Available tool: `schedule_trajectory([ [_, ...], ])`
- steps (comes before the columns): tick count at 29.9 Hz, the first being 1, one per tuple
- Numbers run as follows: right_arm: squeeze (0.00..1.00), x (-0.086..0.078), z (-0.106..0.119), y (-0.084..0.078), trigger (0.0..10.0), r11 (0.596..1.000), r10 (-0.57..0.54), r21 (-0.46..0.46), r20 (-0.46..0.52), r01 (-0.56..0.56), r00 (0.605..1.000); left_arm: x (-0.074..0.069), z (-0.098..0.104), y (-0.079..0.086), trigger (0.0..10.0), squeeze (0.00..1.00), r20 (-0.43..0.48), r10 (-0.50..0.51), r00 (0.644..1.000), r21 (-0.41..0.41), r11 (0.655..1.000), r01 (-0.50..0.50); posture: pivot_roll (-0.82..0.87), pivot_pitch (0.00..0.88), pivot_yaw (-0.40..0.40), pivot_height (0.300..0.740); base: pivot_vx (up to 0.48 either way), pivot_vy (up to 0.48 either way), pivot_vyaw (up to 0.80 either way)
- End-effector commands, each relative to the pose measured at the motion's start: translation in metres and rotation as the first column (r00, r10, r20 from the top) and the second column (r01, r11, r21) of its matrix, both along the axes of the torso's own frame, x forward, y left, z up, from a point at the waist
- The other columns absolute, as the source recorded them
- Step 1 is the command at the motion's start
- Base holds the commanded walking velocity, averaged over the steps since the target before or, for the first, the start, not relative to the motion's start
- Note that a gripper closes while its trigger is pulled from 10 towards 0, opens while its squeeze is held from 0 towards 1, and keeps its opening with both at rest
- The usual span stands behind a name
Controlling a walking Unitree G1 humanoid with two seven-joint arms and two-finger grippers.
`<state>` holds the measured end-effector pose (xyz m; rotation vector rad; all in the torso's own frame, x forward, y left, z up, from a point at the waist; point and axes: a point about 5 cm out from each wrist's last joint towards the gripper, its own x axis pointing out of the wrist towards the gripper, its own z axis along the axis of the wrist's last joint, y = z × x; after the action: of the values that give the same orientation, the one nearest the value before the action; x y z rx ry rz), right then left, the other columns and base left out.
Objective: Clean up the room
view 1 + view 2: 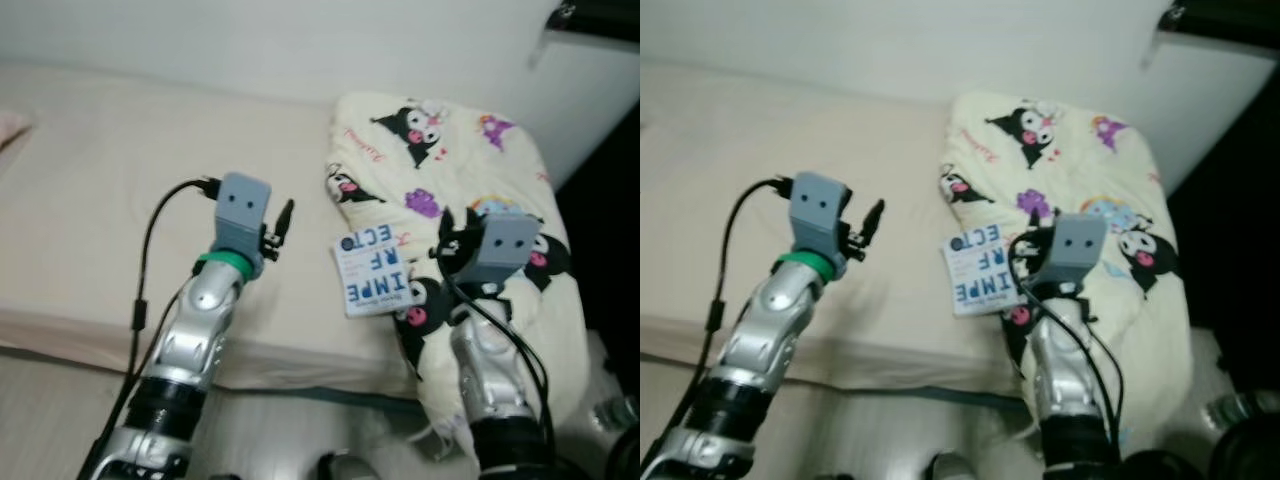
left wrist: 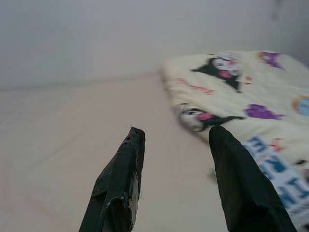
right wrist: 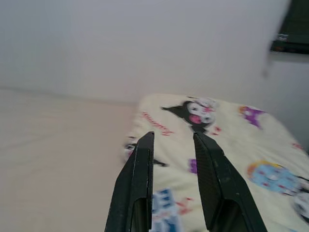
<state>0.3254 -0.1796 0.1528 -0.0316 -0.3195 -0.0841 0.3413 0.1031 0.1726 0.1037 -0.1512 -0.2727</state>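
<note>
A bed (image 1: 90,170) with a pale cream sheet runs along a white wall (image 1: 250,40), and a folded yellow blanket (image 1: 470,150) printed with black-and-pink cartoon characters lies bunched at its right end, draping over the near edge toward the floor. A white booklet (image 1: 374,271) with large blue letters rests on the bed at the blanket's near left edge, partly on the blanket, between the two arms. The left gripper (image 2: 176,133) hangs above the bare sheet just left of the blanket, its two black fingers spread well apart with nothing between them; in the left wrist view the booklet's blue lettering sits beside the right-hand finger. The right gripper (image 3: 174,137) is raised over the blanket, just right of the booklet, its fingers (image 3: 137,183) parted by a narrower gap and holding nothing; through that gap the right wrist view shows the blanket's cartoon print and a blurred corner of the booklet. A dark object (image 1: 590,15) sits at the upper right by the wall.
</note>
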Motion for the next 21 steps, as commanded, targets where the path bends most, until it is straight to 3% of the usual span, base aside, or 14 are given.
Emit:
schedule_trajectory([
  [1, 0.00, -0.0018, -0.0047, -0.0031, 10.0, 1.000, -0.011, 0.012, -0.015, 0.011, 1.000, -0.0023, -0.0067, -0.0022, 10.0, 0.00, -0.018, -0.012, 1.000, 0.010, 1.000, 0.012, -0.09, 0.051, 0.013, 0.740, 0.000, 0.000, 0.00],
  [5, 0.00, -0.0022, -0.0058, -0.0034, 10.0, 1.000, -0.012, 0.019, -0.020, 0.012, 1.000, -0.0026, -0.0065, -0.0025, 10.0, 0.00, -0.018, -0.017, 1.000, 0.007, 1.000, 0.017, -0.09, 0.053, 0.014, 0.740, 0.000, 0.000, 0.00],
  [9, 0.00, -0.0022, -0.0064, -0.0034, 10.0, 1.000, -0.013, 0.025, -0.025, 0.013, 1.000, -0.0028, -0.0065, -0.0028, 10.0, 0.00, -0.017, -0.020, 1.000, 0.007, 1.000, 0.020, -0.09, 0.054, 0.015, 0.740, 0.000, 0.000, -0.51],
  [21, 0.00, -0.0014, -0.0075, -0.0045, 10.0, 0.999, -0.015, 0.035, -0.038, 0.016, 0.999, -0.0023, -0.0072, -0.0027, 10.0, 0.00, -0.020, -0.015, 1.000, 0.009, 1.000, 0.015, -0.09, 0.056, 0.013, 0.740, 0.000, 0.000, -0.80],
])
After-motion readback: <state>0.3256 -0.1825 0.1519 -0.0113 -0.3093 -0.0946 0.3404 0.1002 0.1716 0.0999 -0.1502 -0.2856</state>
